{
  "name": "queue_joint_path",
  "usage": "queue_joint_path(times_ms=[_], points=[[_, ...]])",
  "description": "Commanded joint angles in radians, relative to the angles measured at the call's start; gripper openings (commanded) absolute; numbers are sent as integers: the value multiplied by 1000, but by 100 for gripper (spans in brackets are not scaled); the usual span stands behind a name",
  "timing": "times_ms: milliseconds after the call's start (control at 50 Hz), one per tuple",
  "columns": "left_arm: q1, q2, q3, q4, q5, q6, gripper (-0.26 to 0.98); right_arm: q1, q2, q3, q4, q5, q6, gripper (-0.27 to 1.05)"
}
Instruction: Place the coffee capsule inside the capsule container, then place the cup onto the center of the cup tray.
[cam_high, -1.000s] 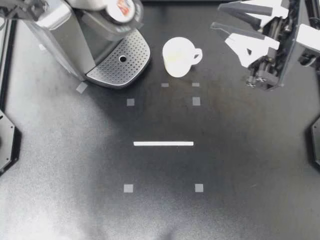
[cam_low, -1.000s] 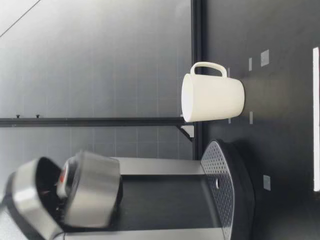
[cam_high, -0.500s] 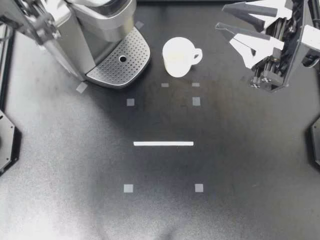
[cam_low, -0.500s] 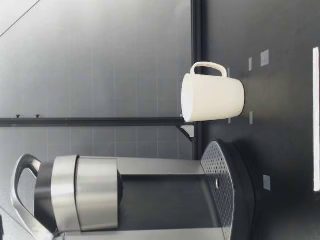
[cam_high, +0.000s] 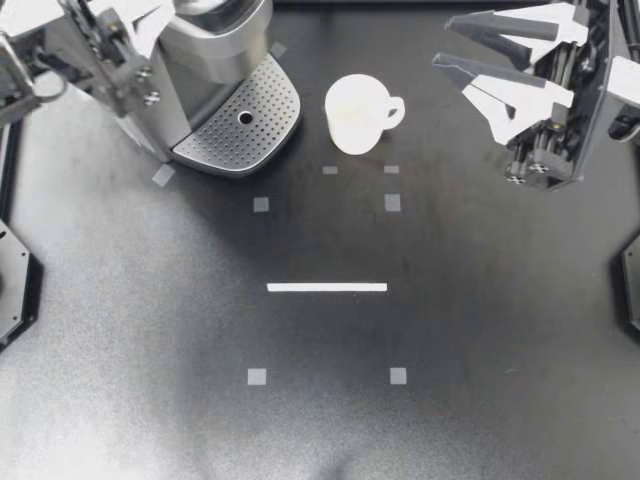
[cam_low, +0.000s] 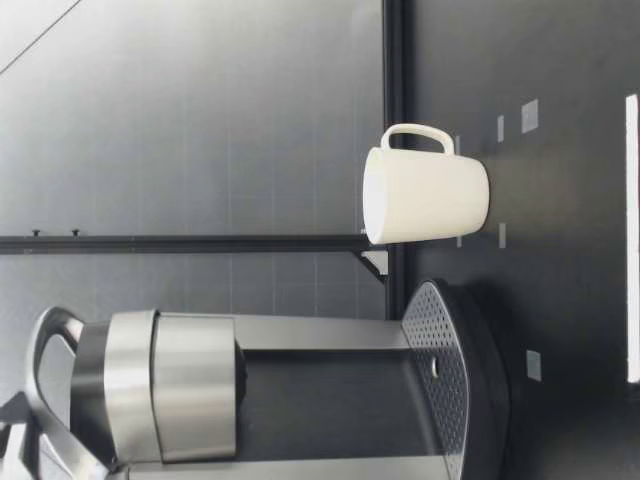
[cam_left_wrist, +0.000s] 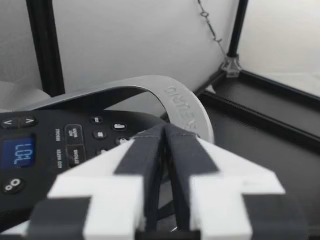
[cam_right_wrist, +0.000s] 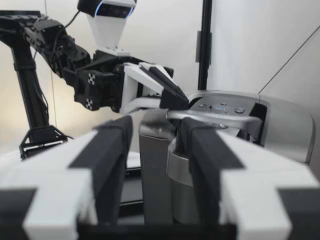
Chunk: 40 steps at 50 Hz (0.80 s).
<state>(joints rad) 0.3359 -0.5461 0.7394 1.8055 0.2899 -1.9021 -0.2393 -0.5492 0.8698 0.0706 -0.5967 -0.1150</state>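
The cup (cam_high: 355, 113) stands upright on the black table (cam_high: 500, 350) in the upper middle of the top view, its handle turned toward the right of the frame. It is just to the right of the cup tray (cam_high: 262, 140) and apart from it, not on it. The low view shows the same: the cup (cam_low: 425, 197) rests on bare table beside the perforated cup tray (cam_low: 440, 350), with a clear gap between them. The tray juts from the foot of the coffee machine (cam_high: 190, 75) in the upper left of the frame, and the low view shows the machine's (cam_low: 300, 390) lid down over the capsule container, so its inside is hidden. My left gripper (cam_high: 140, 25) is at the upper left corner, over the machine's top. In its wrist view the left gripper (cam_left_wrist: 164, 131) has its two fingers pressed together with nothing between them, their tips just at the grey lid handle (cam_left_wrist: 185, 107) above the button panel. My right gripper (cam_high: 442, 45) hangs in the upper right of the top view, well apart from the cup, its fingers spread and pointing toward the cup's side of the table. In the right wrist view the right gripper (cam_right_wrist: 154, 122) is apart and empty, with the machine (cam_right_wrist: 220, 140) far ahead of it. A white tape strip (cam_high: 327, 287) lies mid-table among small grey tape squares.
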Motion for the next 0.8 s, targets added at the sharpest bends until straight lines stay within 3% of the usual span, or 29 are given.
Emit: queue_joint_path(times_ms=[0,480,780], points=[[-8,17,-26,2,6,0,16,6,-14,-9,-2,-9,2,49],[-38,52,-38,-14,6,2,16,6,-20,6,-2,-8,6,49],[-54,97,-127,-11,18,110,16,5,-15,-28,-6,121,-20,49]])
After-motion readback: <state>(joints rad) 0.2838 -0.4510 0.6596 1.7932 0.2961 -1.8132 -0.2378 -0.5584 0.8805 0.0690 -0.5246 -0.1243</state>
